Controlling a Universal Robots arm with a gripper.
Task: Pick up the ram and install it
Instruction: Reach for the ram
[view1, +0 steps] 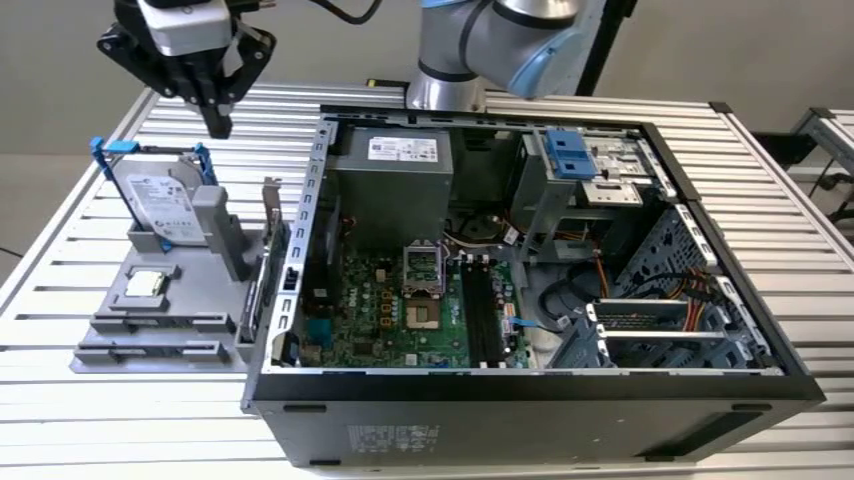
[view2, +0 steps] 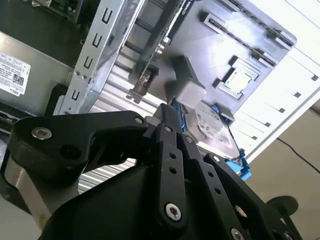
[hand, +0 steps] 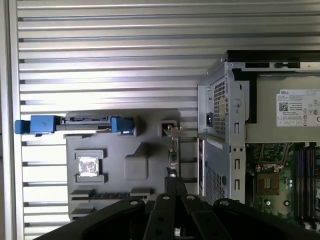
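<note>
While the gripper (view1: 218, 126), fingers (view2: 172, 145) pressed together and empty, hangs high outside the case (view1: 315, 215) wall and a card (view1: 252, 295) stands on edge just beside that wall, a shut descent risks striking the card's top edge or the wall.

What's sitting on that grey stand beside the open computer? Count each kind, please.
Hard drive: 1
Square chip: 1
Upright card: 1
Thin dark stick, seemingly memory: 2
Total: 5
</note>
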